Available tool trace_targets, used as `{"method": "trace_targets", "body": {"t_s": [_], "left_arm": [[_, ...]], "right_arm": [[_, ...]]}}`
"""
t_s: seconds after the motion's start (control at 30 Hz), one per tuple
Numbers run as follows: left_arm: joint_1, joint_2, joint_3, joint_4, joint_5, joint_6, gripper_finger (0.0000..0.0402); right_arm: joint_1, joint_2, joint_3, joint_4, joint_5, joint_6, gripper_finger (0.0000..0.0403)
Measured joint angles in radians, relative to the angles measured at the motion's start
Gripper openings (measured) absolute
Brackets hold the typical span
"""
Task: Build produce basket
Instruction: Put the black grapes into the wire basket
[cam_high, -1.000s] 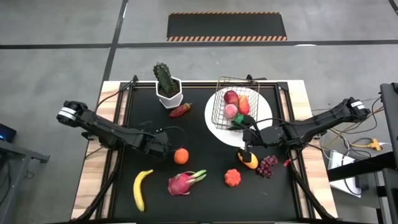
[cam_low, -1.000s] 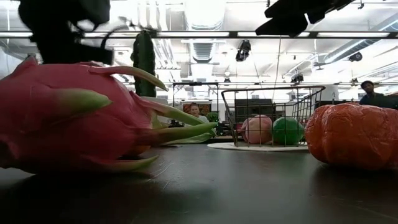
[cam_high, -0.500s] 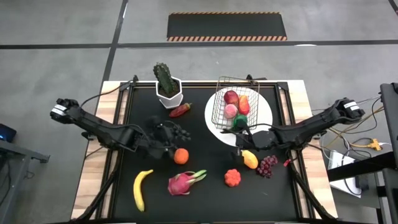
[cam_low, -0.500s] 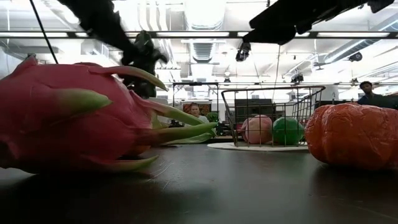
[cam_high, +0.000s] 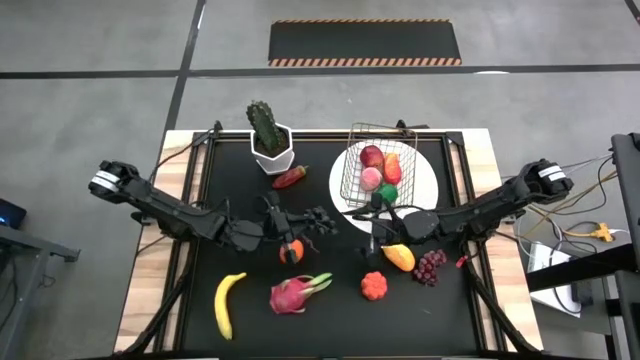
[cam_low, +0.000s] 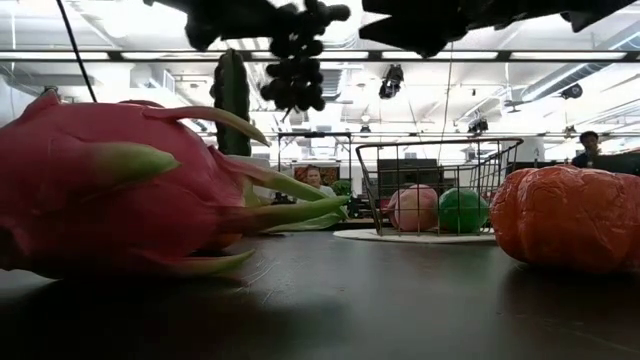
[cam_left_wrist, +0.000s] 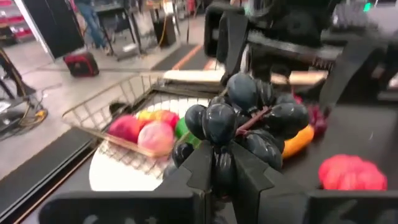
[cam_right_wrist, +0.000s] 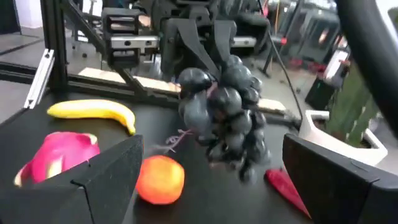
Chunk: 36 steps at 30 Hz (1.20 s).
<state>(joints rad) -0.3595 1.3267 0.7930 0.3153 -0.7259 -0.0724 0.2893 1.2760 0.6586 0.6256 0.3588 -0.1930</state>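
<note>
The left pincer (cam_left_wrist: 221, 163) is clamped on a bunch of dark grapes (cam_left_wrist: 249, 121), pinching the grapes themselves, with the stem end sticking out free. It holds them up in the air above the middle of the tabletop (cam_high: 330, 305), just over the orange (cam_high: 291, 250) and to the left of the basket (cam_high: 378, 160).

The grapes look light, since they hang from a small pinch. The round balls look smooth and a bit shiny, so they may be slippery. The bunch is bumpy and loose, and I think it can swing when the arm moves. The packed balls look like a good place to hold, because the pincer can squeeze right around them.

The grapes are very dark, almost black, with many round balls packed close and a reddish stem running through them.

The right pincer (cam_high: 375, 232) is spread wide and holds nothing. It hovers near the mango (cam_high: 399, 257), facing the hanging grapes.

The basket is silver wire, see-through, and sits on a white plate (cam_high: 425, 175). It already has a few fruits inside. A second purple bunch (cam_high: 430, 265), a banana (cam_high: 227, 303), a dragon fruit (cam_high: 293, 294) and a ribbed red-orange fruit (cam_high: 374, 286) lie on the tabletop.
</note>
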Motion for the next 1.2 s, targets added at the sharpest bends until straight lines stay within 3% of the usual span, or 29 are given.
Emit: {"method": "trace_targets", "body": {"t_s": [0.23,0.57,0.7,1.0,1.2], "left_arm": [[0.0,0.094,-0.005,0.21,0.0,0.036,0.0017],[0.0,0.148,0.01,0.306,0.013,0.031,0.0017],[0.002,0.158,0.009,0.317,0.013,0.034,0.0017],[0.007,0.183,0.01,0.332,0.013,0.04,0.0025],[0.007,0.182,0.007,0.332,0.013,0.065,0.0052]], "right_arm": [[-0.013,0.06,0.009,0.144,0.007,-0.058,0.0366],[-0.028,0.109,0.021,0.162,0.008,-0.099,0.0346],[-0.028,0.114,0.022,0.173,0.008,-0.115,0.0295],[-0.028,0.106,0.022,0.191,0.008,-0.132,0.0132],[-0.028,0.108,0.022,0.19,0.007,-0.135,0.006]]}}
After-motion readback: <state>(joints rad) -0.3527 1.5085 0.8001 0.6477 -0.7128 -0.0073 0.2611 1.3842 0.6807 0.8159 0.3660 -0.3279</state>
